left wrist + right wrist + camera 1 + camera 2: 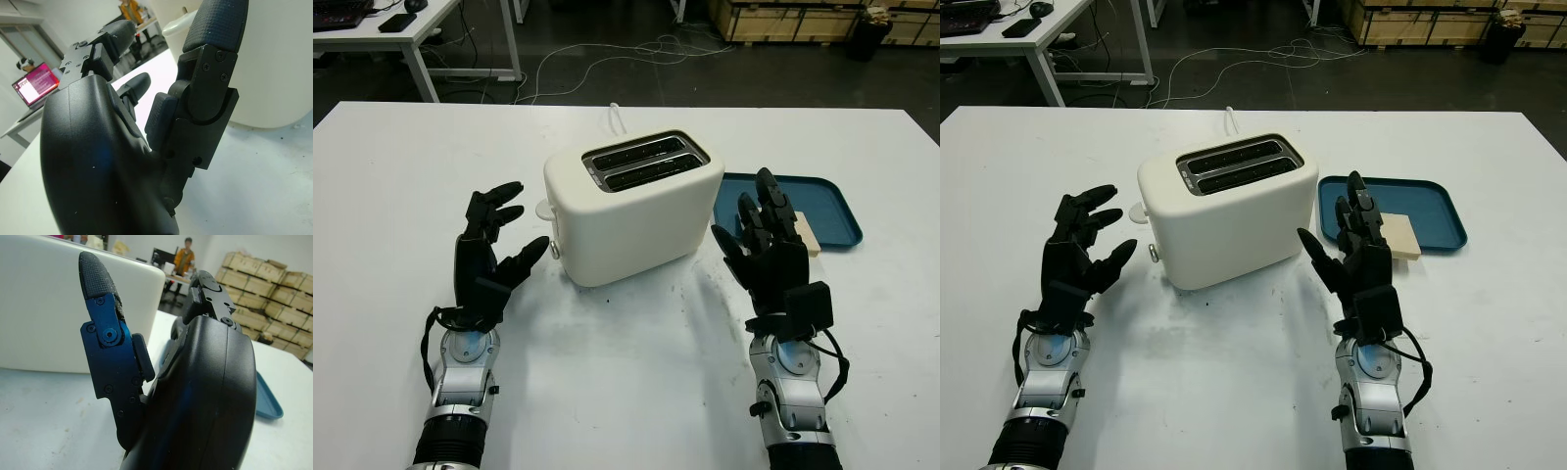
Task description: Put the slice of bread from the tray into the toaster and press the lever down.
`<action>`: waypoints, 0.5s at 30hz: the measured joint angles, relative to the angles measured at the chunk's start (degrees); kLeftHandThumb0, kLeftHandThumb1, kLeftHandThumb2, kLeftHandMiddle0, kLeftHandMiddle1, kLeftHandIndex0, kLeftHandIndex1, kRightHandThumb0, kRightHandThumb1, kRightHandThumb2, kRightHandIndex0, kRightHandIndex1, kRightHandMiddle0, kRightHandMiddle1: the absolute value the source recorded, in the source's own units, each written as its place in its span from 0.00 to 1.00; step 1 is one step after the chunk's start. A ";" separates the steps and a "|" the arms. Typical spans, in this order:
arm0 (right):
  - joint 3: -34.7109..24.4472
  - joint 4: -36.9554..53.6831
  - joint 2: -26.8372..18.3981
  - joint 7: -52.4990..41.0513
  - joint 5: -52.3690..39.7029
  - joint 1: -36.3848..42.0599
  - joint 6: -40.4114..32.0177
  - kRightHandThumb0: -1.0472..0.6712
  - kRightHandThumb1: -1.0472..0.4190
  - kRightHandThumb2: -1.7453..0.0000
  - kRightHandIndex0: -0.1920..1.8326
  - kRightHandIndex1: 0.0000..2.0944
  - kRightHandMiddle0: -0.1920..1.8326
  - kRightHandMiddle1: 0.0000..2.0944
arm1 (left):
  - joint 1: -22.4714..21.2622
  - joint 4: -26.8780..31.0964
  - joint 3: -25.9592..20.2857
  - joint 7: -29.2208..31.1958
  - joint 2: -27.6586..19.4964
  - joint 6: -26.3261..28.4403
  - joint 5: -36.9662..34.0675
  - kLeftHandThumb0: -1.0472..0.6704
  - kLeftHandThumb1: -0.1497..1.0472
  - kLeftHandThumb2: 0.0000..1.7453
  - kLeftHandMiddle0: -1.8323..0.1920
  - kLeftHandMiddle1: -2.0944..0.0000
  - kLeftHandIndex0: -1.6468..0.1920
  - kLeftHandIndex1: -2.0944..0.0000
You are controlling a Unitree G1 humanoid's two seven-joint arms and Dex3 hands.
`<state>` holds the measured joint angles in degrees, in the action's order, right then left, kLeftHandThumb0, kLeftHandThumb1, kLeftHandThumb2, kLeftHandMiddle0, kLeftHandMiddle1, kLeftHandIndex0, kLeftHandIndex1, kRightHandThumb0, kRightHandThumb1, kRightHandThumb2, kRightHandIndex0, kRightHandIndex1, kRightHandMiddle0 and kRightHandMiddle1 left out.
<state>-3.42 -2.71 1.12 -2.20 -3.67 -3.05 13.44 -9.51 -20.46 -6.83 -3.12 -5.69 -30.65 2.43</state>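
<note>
Your right hand is open and holds nothing, between toaster and tray. Bread lies on the tray just behind its fingers. Your left hand is open, left of the toaster, near the lever.

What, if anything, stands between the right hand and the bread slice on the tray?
Nothing visible does. The right hand, open, is at the blue tray's near edge, beside the bread slice. The toaster stands to its other side, slots empty.
</note>
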 measured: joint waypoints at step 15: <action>-0.17 0.45 -0.50 -0.89 -0.03 0.39 -0.48 0.19 0.10 0.99 0.09 0.14 0.16 0.01 | -0.07 -0.93 0.19 -0.62 0.40 0.25 0.67 0.00 0.89 0.10 0.91 0.44 0.88 0.53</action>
<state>-3.60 -2.27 0.61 -3.10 -3.70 -2.66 12.96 -9.57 -21.39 -6.63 -3.74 -5.30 -30.40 3.09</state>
